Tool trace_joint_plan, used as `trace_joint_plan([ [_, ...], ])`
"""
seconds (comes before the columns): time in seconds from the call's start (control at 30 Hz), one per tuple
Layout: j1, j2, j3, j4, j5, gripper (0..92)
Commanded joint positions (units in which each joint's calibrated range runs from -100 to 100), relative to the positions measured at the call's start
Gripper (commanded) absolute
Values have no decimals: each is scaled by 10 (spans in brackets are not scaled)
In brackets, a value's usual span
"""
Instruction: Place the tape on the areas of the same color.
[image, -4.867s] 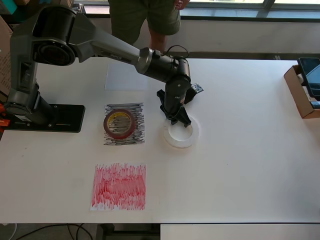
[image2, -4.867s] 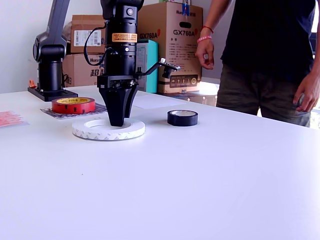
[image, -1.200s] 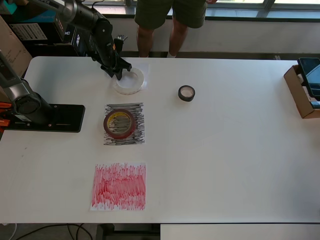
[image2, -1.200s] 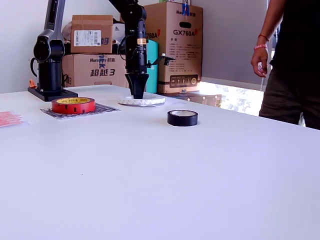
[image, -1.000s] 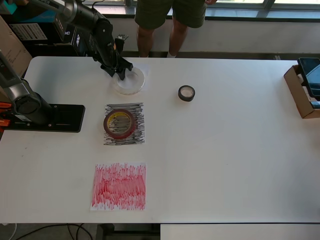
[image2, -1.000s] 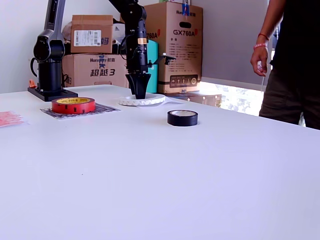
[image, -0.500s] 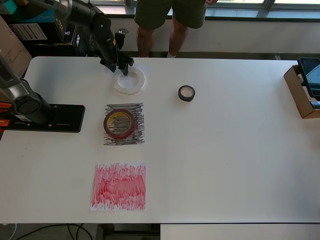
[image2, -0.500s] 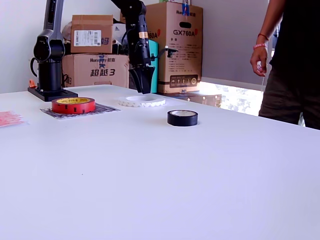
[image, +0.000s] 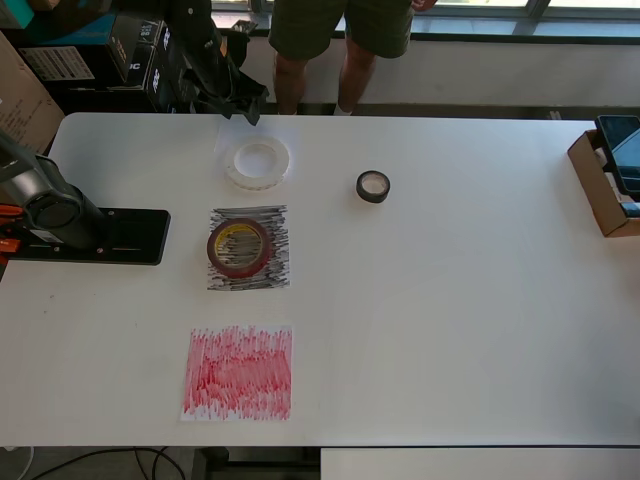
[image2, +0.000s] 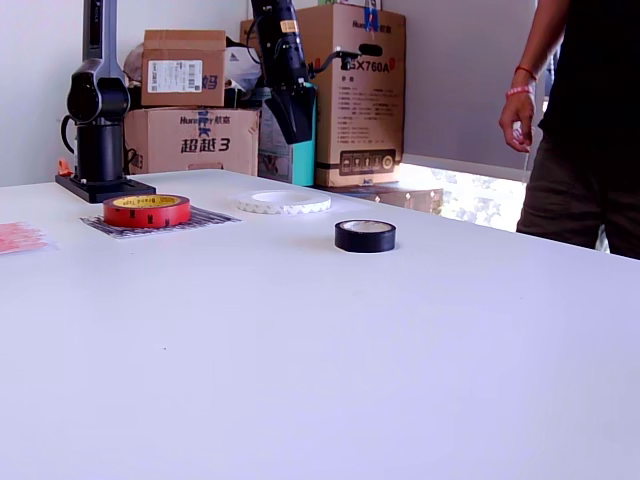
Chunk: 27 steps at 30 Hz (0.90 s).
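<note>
The white tape ring lies flat on the faint white sheet at the table's far side. On the black-scribbled sheet rests the dark-red roll. A small black roll sits on bare table to the right in the overhead view. The red-scribbled sheet near the front carries nothing. My gripper hangs raised above and behind the white ring, its fingers open and holding nothing.
The arm's base plate stands at the overhead view's left edge. A person stands at the table's far side. An open cardboard box sits at the right edge. Stacked cartons rise behind the table.
The gripper dragged the white ring from mid-table onto the white sheet, then lifted out of the ring and rose back toward the far edge. The ring now lies free.
</note>
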Motion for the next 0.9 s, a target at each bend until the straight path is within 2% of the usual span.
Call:
trace_joint_plan([
  [0.0, -81, 1, -56, 22, -3, 628],
  [0.3, -152, 53, -128, 16, -1, 628],
  [0.5, -182, 53, -118, 27, -6, 628],
  [0.63, -211, 52, -116, 77, -7, 628],
  [0.77, -230, 51, -115, 156, -34, 628],
  [0.87, -238, 50, -113, 185, -51, 628],
])
